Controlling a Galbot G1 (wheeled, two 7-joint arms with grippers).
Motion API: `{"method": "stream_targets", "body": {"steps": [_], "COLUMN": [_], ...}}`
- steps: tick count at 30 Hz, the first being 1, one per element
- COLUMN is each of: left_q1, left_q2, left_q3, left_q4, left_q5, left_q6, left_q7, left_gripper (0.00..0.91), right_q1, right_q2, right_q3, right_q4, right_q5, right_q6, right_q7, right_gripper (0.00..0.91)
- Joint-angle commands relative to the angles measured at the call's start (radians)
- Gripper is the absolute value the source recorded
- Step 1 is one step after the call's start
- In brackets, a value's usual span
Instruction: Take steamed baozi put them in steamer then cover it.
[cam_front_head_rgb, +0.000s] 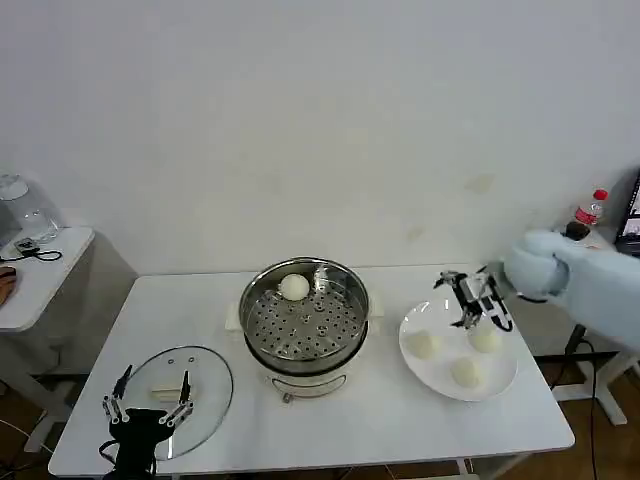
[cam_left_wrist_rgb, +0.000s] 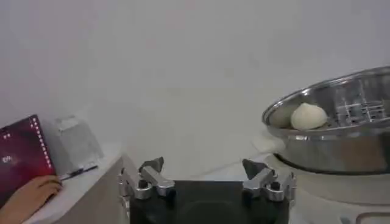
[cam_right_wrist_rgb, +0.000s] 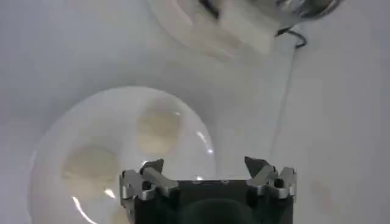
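Observation:
The shiny steel steamer (cam_front_head_rgb: 305, 318) stands mid-table on its cream base, with one baozi (cam_front_head_rgb: 294, 287) on the perforated tray at its back; that baozi (cam_left_wrist_rgb: 309, 115) also appears in the left wrist view. Three more baozi lie on a white plate (cam_front_head_rgb: 500, 381): one at the left (cam_front_head_rgb: 424, 344), one at the back right (cam_front_head_rgb: 484, 339), one in front (cam_front_head_rgb: 465, 372). My right gripper (cam_front_head_rgb: 478, 299) hovers open above the plate's back edge, nothing in it. The glass cover (cam_front_head_rgb: 205, 385) lies flat at the front left. My left gripper (cam_front_head_rgb: 147, 401) is open at the cover's near edge.
A low side table (cam_front_head_rgb: 40, 275) with a glass jar (cam_front_head_rgb: 25, 208) stands at the left, where a person's hand (cam_left_wrist_rgb: 27, 196) rests. A bottle with a red cap (cam_front_head_rgb: 590, 210) is behind my right arm. The steamer's power cord (cam_right_wrist_rgb: 286, 91) runs to the table's back edge.

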Motion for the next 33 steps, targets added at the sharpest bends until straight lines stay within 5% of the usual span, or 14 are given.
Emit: {"method": "stream_targets", "body": {"steps": [1,16,33], "left_q1": [0.0,0.008,0.009], "left_q2": [0.0,-0.007,-0.006], "left_q3": [0.0,-0.019,-0.024], "left_q4": [0.004,0.0,-0.001], "left_q5": [0.0,0.002,0.0], "left_q6": [0.001,0.007,0.008], "left_q7": [0.001,0.004,0.006], "left_gripper": [0.907,0.907,0.907], "right_q1": [-0.24,-0.281,-0.321], "right_q2": [0.022,0.206,0.296], "right_q3": [0.171,0.194,0.232], "right_q4": [-0.073,-0.263,-0.376], "right_q5": [-0.034,-0.075,-0.088], "right_q6": [-0.029,-0.004,-0.01], "right_q7": [0.001,-0.097,-0.107], "right_gripper": [0.907,0.907,0.887]}}
